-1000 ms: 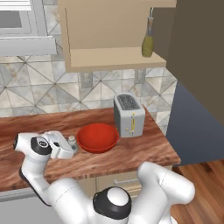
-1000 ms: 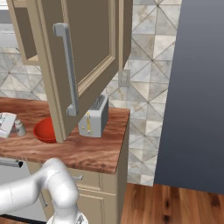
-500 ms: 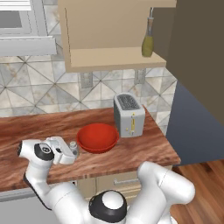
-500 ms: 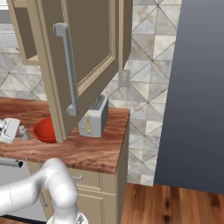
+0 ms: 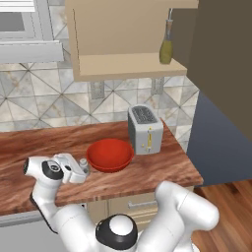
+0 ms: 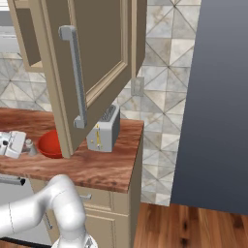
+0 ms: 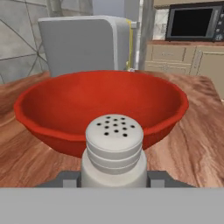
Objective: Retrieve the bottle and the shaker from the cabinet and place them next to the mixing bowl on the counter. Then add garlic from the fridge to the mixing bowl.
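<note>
Since a second ago the gripper (image 5: pixel 81 170) has slid rightward along the counter (image 5: pixel 162 167), bringing the shaker (image 7: pixel 114 151) just beside the mixing bowl (image 7: pixel 103 109). Its fingers clasp the pale cylinder below the perforated domed cap; the bowl is glossy red, the countertop reddish wood-grain. No writing is legible

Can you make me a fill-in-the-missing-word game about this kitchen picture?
1. The bowl on the counter is colored ____.
2. The bottle stands on the shelf inside the open ____.
3. The shaker sits between the tool's fingers, just to the left of the ____.
4. The silver box to the right of the bowl, with slots on top, is a ____.

Missing words: red; cabinet; bowl; toaster
</note>
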